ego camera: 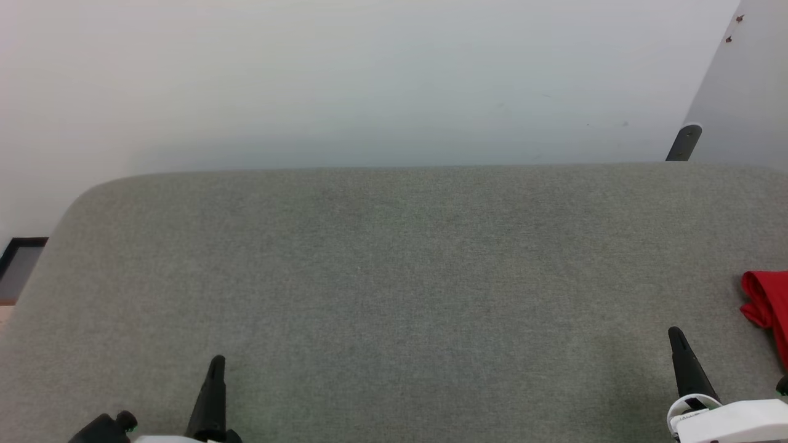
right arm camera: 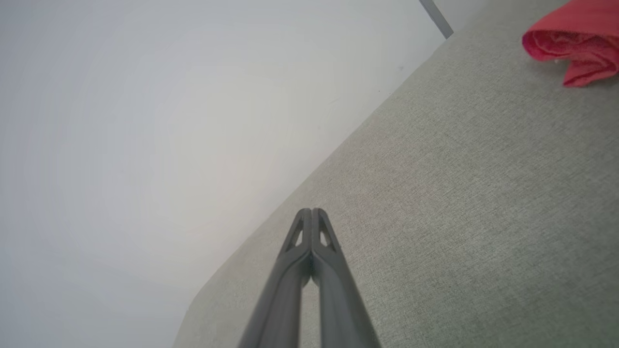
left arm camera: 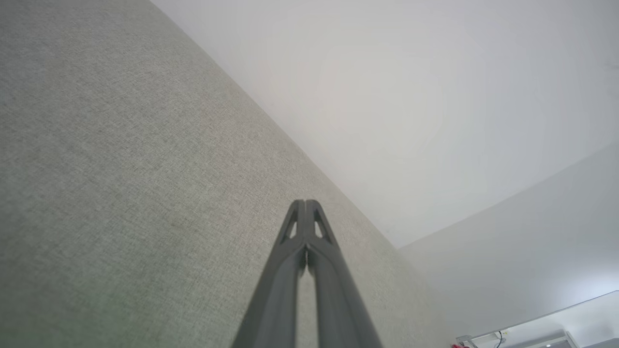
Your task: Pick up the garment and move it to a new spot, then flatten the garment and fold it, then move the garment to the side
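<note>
The garment (ego camera: 766, 303) is a bunched red cloth lying at the far right edge of the grey fabric surface (ego camera: 394, 271), cut off by the frame. In the right wrist view the garment (right arm camera: 575, 41) sits at the upper right. My right gripper (ego camera: 676, 335) stands shut and empty a short way left of and nearer than the garment, apart from it; its fingertips (right arm camera: 312, 212) are pressed together. At the lower left my left gripper (ego camera: 217, 363) is shut with nothing in it, its tips (left arm camera: 305, 204) closed over the bare fabric.
A pale wall (ego camera: 369, 80) rises behind the surface's far edge. A dark bracket (ego camera: 684, 143) and a grey panel (ego camera: 748, 98) stand at the back right. The surface rounds off at its back left corner, with a dark-framed floor patch (ego camera: 21, 264) beyond.
</note>
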